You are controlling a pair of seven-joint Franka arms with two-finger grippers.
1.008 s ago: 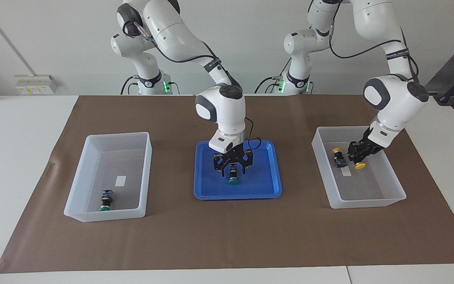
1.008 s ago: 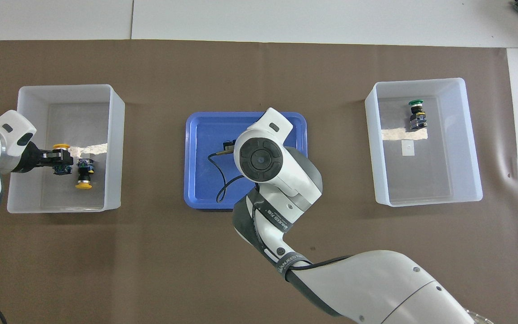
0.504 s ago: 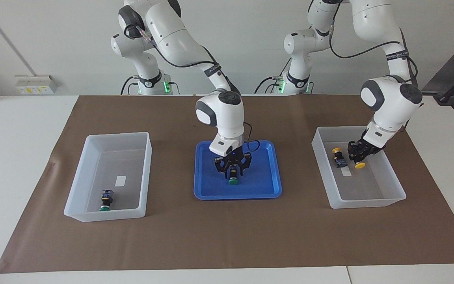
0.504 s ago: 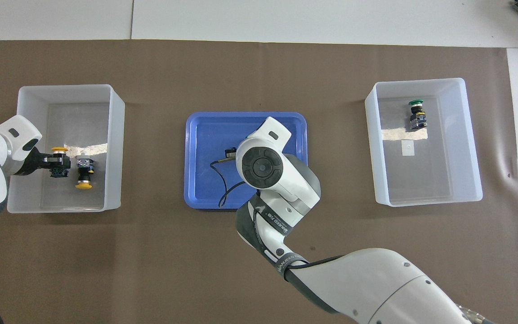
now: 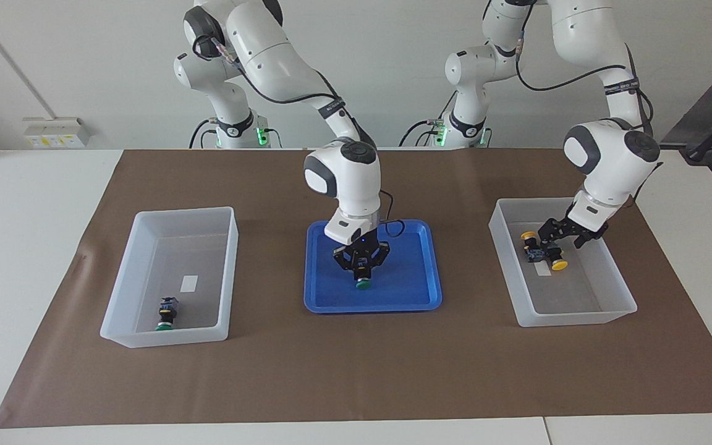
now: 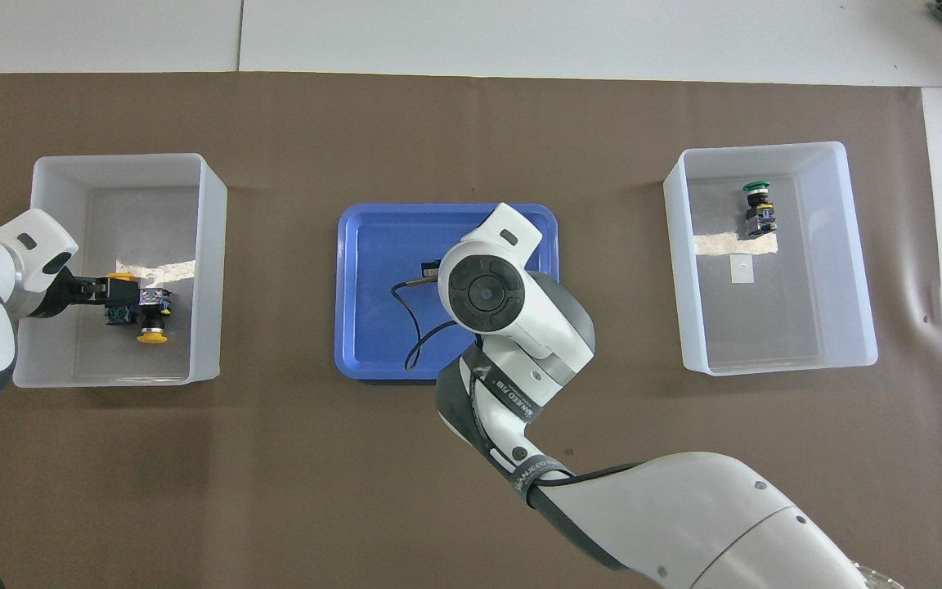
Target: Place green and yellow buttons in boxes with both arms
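Facing view, left to right:

At centre left of the frame, a translucent box (image 5: 170, 275) is seen on the brown mat (image 5: 356, 371); one green-capped button (image 5: 166, 313) lies in its lower corner, below the white sticker (image 5: 190, 283). In the overhead view the same box (image 6: 769, 255) is placed at the right of the frame, with the button (image 6: 758, 207) in its upper part.

At frame centre, the blue tray (image 5: 415, 290) is sited. The right gripper (image 5: 361, 264) is lowered into it, fingers pressed in on a second green-capped button (image 5: 363, 279), cap pointing to the tray's front edge; whether the cap is touching the floor cannot be told. In the overhead view gripper and button are masked by the right arm's wrist (image 6: 491, 290); much of the tray floor is visible.

At centre right of the frame, the second box (image 5: 563, 262) is seen. Two yellow-capped buttons are held in it: one (image 5: 532, 244) lying at the upper part beside the sticker, the other (image 5: 555, 259) just below it, the two side by side. The left gripper (image 5: 565, 233) is positioned low inside the box, fingers spread, just above the second button, nothing pinched. In the overhead view this box (image 6: 115, 270) is at the left of the frame, with the left gripper (image 6: 115, 288) entering from the left edge and a yellow cap (image 6: 151, 336) showing beside it
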